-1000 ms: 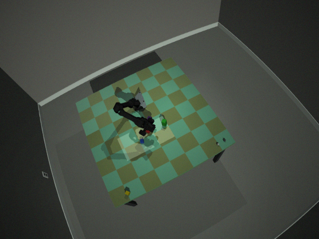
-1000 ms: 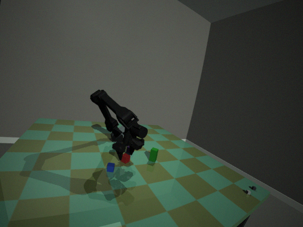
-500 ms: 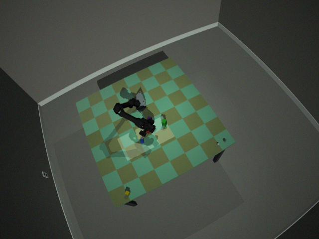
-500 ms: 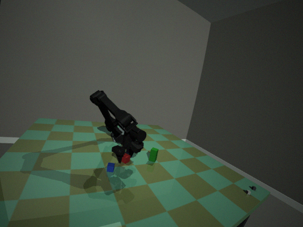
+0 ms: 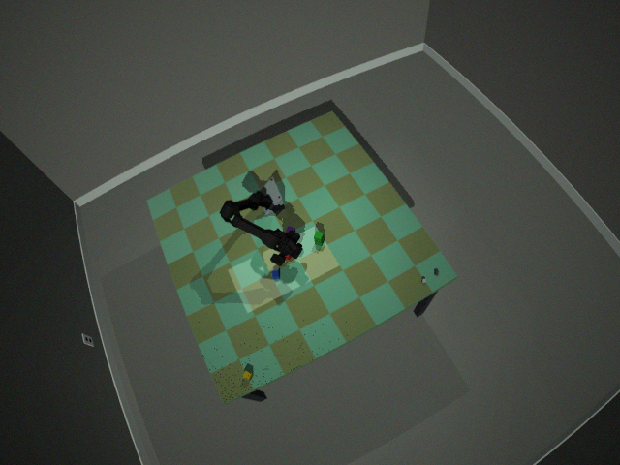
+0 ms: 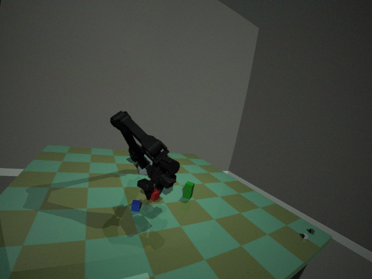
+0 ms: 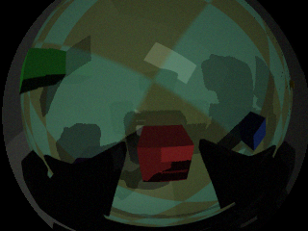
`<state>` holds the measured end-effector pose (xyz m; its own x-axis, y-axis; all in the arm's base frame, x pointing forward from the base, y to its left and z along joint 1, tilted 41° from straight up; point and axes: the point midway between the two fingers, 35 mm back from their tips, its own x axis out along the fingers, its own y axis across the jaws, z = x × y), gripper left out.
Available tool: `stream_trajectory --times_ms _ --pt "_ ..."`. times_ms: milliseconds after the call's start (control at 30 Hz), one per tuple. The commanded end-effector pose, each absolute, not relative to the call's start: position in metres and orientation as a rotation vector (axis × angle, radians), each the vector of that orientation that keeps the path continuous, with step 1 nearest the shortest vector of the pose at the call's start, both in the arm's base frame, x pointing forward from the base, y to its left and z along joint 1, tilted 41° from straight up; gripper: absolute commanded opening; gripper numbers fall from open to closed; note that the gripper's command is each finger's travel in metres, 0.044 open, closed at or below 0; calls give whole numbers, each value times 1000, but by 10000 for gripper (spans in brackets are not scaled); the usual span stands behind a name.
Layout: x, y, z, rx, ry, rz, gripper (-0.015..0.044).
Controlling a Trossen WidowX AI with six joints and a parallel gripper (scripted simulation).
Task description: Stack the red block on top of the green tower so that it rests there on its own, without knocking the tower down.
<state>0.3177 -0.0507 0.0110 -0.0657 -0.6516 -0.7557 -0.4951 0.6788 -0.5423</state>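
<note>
The red block (image 5: 288, 257) (image 6: 154, 195) (image 7: 165, 154) sits on the checkered table. My gripper (image 6: 154, 193) (image 7: 163, 145) is open and low over the table, with one finger on each side of the red block. The wrist view shows a gap between each finger and the block. The green tower (image 5: 319, 238) (image 6: 188, 190) (image 7: 45, 63) stands upright, apart from the gripper, to its right in the top and exterior views and at the upper left in the wrist view. The arm hides part of the red block in the top view.
A blue block (image 5: 275, 274) (image 6: 136, 205) (image 7: 259, 134) lies close to the gripper, on the side away from the tower. A purple block (image 5: 290, 230) is partly hidden behind the arm. A yellow block (image 5: 247, 375) and two small grey pieces (image 5: 423, 279) (image 6: 304, 236) lie near table corners.
</note>
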Motion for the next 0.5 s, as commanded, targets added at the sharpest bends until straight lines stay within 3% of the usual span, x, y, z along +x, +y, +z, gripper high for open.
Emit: stream_trajectory --times_ms 0,167,367,467 --pt "317 -51 11 -936 1718 -164 282" --pt "317 -51 11 -936 1718 -164 151" --pt "317 -51 11 -936 1718 -164 111" --pt "318 -47 15 -935 1718 -164 32"
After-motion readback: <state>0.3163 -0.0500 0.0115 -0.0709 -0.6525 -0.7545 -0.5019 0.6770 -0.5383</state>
